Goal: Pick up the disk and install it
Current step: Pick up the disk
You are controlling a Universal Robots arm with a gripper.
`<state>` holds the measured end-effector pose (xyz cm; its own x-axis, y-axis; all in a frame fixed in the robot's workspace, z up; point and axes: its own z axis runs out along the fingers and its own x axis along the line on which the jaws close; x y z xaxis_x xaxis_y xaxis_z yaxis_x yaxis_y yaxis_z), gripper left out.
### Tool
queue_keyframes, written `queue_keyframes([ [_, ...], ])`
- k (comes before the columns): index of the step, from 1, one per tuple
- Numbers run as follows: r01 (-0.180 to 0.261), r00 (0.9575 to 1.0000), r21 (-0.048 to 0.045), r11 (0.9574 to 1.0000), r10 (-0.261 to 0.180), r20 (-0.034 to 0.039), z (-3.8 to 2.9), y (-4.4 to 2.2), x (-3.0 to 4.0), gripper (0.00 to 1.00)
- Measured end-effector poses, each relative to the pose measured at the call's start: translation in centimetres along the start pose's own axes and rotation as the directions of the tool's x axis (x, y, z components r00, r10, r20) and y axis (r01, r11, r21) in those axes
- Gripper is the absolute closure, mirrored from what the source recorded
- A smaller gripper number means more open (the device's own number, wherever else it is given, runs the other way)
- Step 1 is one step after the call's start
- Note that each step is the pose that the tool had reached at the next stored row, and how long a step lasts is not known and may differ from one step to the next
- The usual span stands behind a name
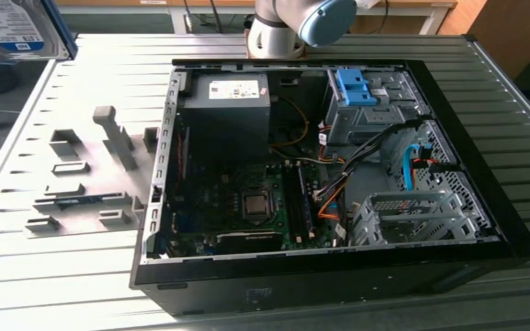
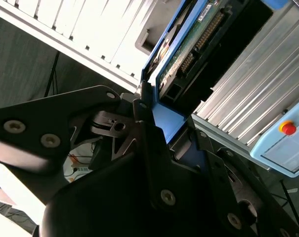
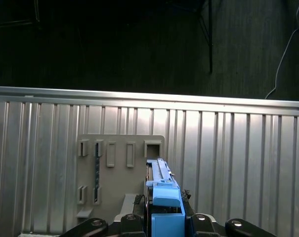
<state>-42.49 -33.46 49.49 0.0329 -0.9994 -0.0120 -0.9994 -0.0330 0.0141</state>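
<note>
The disk (image 1: 12,27) hangs in the air at the far corner on the exterior view's left, its blue-and-white label facing the camera and blue rails along its sides. In the first wrist view my gripper (image 3: 165,210) is shut on the blue carrier end of the disk (image 3: 161,185), above the grey fixture plate (image 3: 114,173). The second wrist view shows the disk's green circuit board (image 2: 193,44) and blue rail clamped between my fingers (image 2: 144,118).
An open black computer case (image 1: 486,207) lies on the slatted metal table (image 1: 90,276). Inside are a grey power supply (image 1: 228,103), a drive bay with a blue bracket (image 1: 357,86) and a silver cage (image 1: 413,214). The arm base (image 1: 279,34) stands behind the case.
</note>
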Motion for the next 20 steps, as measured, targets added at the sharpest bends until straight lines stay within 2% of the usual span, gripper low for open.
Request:
queue_keyframes([
  [13, 0.000, 1.0000, 0.0001, 1.0000, 0.000, 0.0000, -1.13, 0.02, -0.01, 0.64],
  [20, 0.000, 1.0000, 0.0001, 1.0000, 0.000, 0.0001, -1.96, 0.03, -0.03, 0.64],
])
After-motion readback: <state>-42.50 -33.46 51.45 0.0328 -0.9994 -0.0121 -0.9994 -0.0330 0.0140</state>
